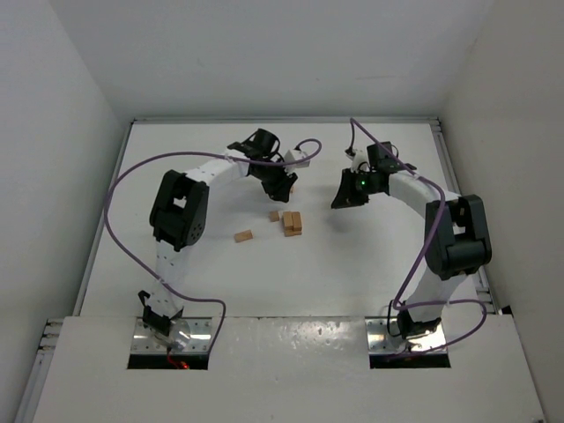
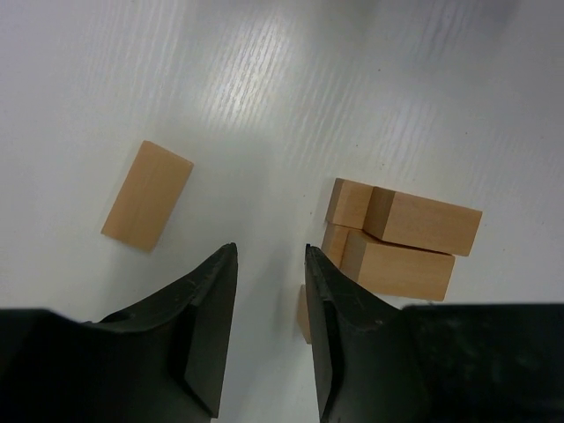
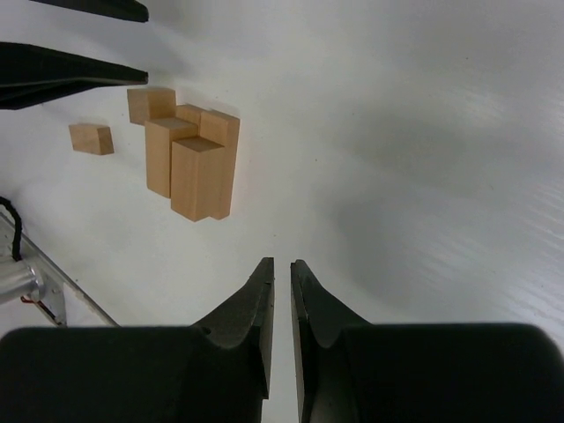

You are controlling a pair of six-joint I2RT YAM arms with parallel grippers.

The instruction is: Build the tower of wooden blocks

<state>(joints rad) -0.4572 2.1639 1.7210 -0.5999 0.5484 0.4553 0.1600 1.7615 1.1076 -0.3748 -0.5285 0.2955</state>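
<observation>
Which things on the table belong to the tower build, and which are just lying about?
Job:
- tower
- loose flat block
- small cube

Just lying about:
- purple cables, part of the rig and not of the build

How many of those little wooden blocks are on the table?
6: four bunched in the cluster, one small block just beside it, one flat block lying apart to the left. More could be hidden inside.

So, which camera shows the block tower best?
The right wrist view: the tower stands whole and unobstructed, seen partly from the side, so its height shows. The left wrist view shows the tower close but from above. The top view shows the tower very small.
</observation>
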